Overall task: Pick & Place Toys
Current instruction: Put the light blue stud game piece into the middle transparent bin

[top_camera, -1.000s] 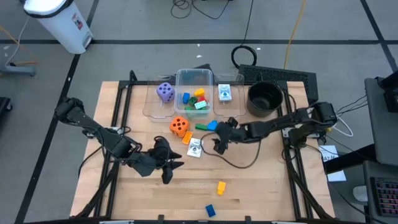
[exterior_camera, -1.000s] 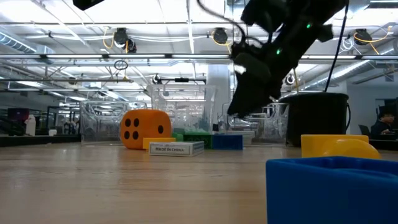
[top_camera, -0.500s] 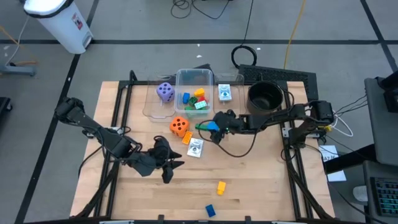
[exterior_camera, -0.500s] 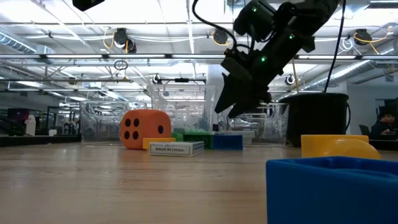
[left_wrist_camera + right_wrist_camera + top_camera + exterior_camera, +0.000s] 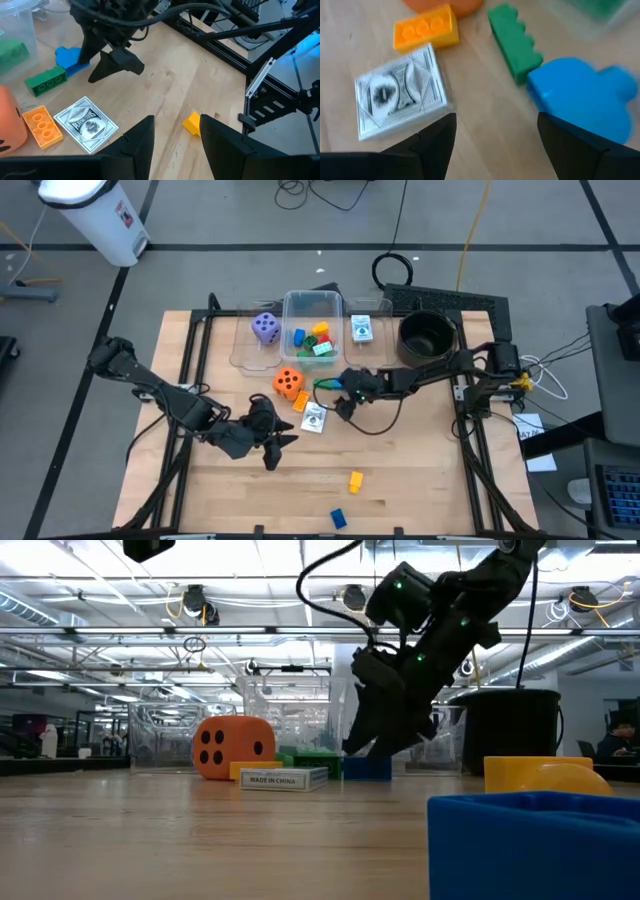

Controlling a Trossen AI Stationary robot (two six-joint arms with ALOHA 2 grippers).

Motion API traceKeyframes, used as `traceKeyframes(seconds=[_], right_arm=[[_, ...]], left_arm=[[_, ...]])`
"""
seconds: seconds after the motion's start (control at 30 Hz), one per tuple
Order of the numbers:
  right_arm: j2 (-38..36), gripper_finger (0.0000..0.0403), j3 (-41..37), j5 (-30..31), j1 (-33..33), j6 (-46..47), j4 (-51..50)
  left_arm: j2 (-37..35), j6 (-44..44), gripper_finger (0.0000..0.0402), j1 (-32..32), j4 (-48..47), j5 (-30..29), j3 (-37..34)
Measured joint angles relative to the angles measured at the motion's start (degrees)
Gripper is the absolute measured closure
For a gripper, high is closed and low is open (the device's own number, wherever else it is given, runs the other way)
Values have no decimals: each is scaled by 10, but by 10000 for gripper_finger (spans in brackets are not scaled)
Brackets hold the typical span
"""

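Several blocks already lie in the clear tub (image 5: pixel 311 310) at upper centre of the high view, so the job looks partly done. Left on the table (image 5: pixel 420 480) are the orange die (image 5: pixel 288 383), one card, and loose blocks: yellow and blue ones near the lower edge.

The right claw (image 5: pixel 341 406) hangs at frame centre, fingers spread and empty, just beside the blue block (image 5: pixel 582 102) and green block (image 5: pixel 514 41). The green block's long axis runs roughly left to right in the high view, beside the orange die.

The left claw (image 5: pixel 272 442) waits lower left, partly open, holding nothing.
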Motion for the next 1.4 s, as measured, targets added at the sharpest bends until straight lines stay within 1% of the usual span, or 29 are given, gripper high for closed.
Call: traceKeyframes(seconds=[0.17,0.23,0.33,0.47,0.63,0.77,0.87,1.1,1.27,1.4], right_arm=[[-3,140,0,-78,17,25,-10],[-3,144,0,-101,29,29,-17],[-3,150,0,-98,54,29,-12],[-12,160,0,-31,78,-1,-8],[-20,172,0,60,79,-24,-8],[-13,183,0,132,77,18,-3],[-7,190,-1,172,66,49,-8],[-7,201,0,216,34,102,-8],[5,208,1,217,22,123,-3],[24,215,1,193,20,145,-7]], left_arm=[[0,1,241,0,0,0,0],[0,3,241,0,-1,0,0],[0,3,241,0,-4,0,0],[0,3,241,0,-11,0,0],[0,5,241,0,-11,0,0],[0,5,241,0,-12,0,0],[0,5,241,0,-12,0,0],[0,1,241,0,-10,0,0],[0,-4,241,0,-10,0,0],[0,-10,241,0,-11,0,0]])
